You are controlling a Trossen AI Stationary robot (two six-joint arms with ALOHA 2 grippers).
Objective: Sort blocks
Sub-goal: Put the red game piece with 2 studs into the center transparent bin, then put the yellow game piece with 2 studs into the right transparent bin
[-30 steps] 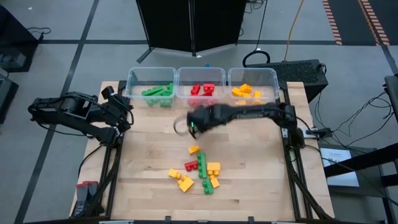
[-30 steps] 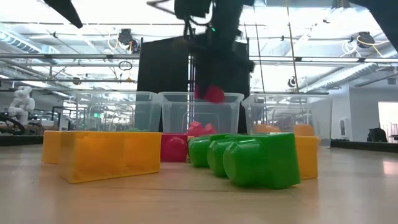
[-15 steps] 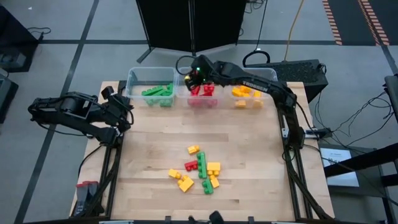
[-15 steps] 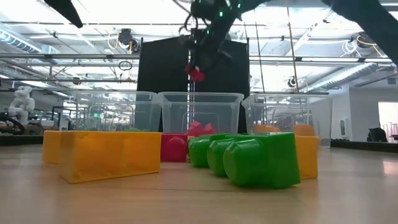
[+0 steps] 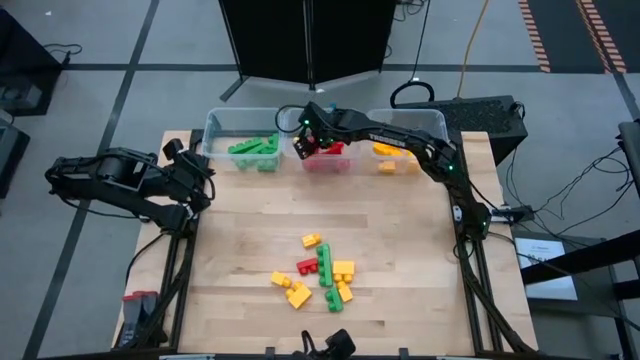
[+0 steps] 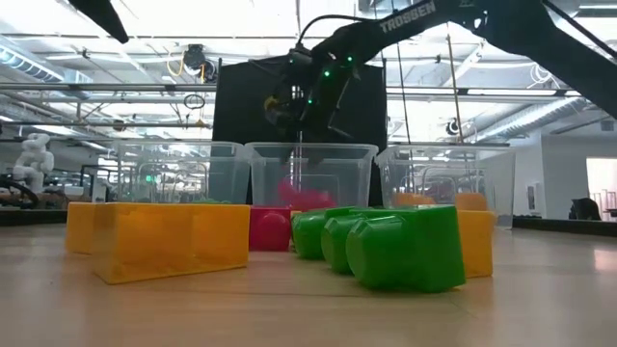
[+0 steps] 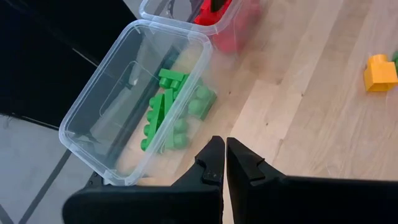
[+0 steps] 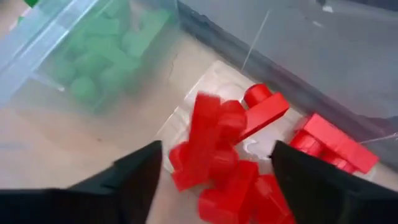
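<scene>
The right gripper (image 5: 304,146) hangs over the middle clear plastic bin (image 5: 322,122), jaws spread wide and holding nothing. In the right wrist view its two dark fingers (image 8: 134,177) frame a red studded plastic brick (image 8: 208,140) that is clear of both fingers and blurred above the other red bricks (image 8: 329,142) lying in that bin. In the low view a blurred red shape (image 6: 301,196) shows inside the same bin.

The left clear plastic bin (image 5: 222,122) holds green studded bricks (image 5: 254,149); the right clear plastic bin (image 5: 432,122) holds yellow studded bricks (image 5: 392,149). The three bins stand side by side along the far edge of the wooden table (image 5: 240,250).

A loose cluster of red, green and yellow bricks (image 5: 322,272) lies near the table's middle, towards the near edge.

The left gripper (image 5: 203,183) waits at the table's left edge, jaws clenched together on nothing.
</scene>
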